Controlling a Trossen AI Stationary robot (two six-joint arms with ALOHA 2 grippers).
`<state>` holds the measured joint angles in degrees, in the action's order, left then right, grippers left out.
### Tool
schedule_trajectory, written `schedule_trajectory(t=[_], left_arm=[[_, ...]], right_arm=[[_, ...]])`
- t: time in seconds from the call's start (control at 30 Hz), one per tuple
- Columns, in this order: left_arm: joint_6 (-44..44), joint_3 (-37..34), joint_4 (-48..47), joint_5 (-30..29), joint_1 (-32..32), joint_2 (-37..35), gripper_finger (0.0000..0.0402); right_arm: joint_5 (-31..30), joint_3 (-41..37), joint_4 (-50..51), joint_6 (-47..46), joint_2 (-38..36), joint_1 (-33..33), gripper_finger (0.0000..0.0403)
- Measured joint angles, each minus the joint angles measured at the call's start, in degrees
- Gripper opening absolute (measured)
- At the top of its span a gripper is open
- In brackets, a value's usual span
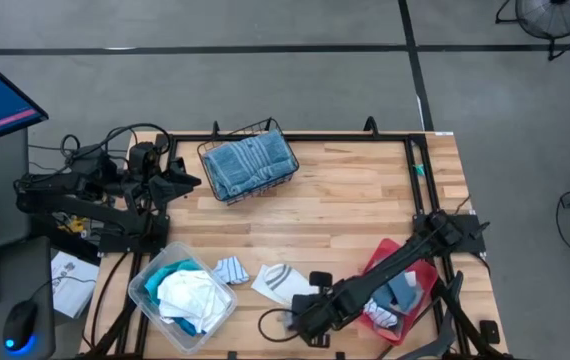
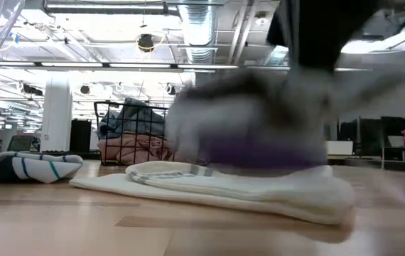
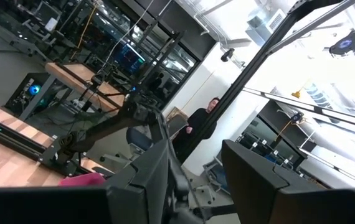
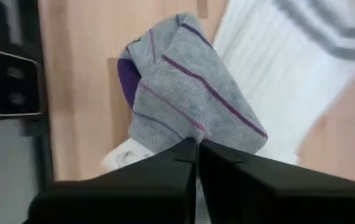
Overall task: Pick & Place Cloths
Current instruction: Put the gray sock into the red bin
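My right gripper (image 1: pixel 301 320) is near the table's near edge and is shut on a grey sock with thin purple stripes and a purple tip (image 4: pixel 187 87). In the low view the sock (image 2: pixel 259 121) shows blurred over a white sock with grey bands (image 2: pixel 224 186), which lies flat on the table (image 1: pixel 280 283). A small striped sock (image 1: pixel 230 270) lies to its left. My left gripper (image 1: pixel 180 183) waits open at the table's left side, beside the black wire basket (image 1: pixel 265 128) that holds a grey-blue striped towel (image 1: pixel 248 163). My right gripper pinches the grey sock between its two fingers (image 4: pixel 165 165), at one edge of the bunched knit (image 4: pixel 180 134). It comes at the sock from above, pointing down. The sock hangs bunched below the fingers, over the white sock; I cannot tell whether it touches it.
A clear plastic bin (image 1: pixel 145 290) with turquoise and white cloths stands at the near left. A red tray (image 1: pixel 420 278) holding more small cloths sits under my right arm at the near right. Bare wood lies at the table's middle (image 1: pixel 345 195). A person stands in the room beyond (image 3: pixel 202 124).
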<state>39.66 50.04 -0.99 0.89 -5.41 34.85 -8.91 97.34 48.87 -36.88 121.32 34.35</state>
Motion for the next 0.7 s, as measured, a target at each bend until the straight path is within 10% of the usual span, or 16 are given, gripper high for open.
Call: schedule_trajectory(t=[0.7], left_arm=[[1.8, 0.0, 0.7, 0.0, 0.0, 0.0, 0.0137]], right_arm=[[-2.6, 0.1, 36.2, -37.3, -29.3, 11.8, 0.0001]])
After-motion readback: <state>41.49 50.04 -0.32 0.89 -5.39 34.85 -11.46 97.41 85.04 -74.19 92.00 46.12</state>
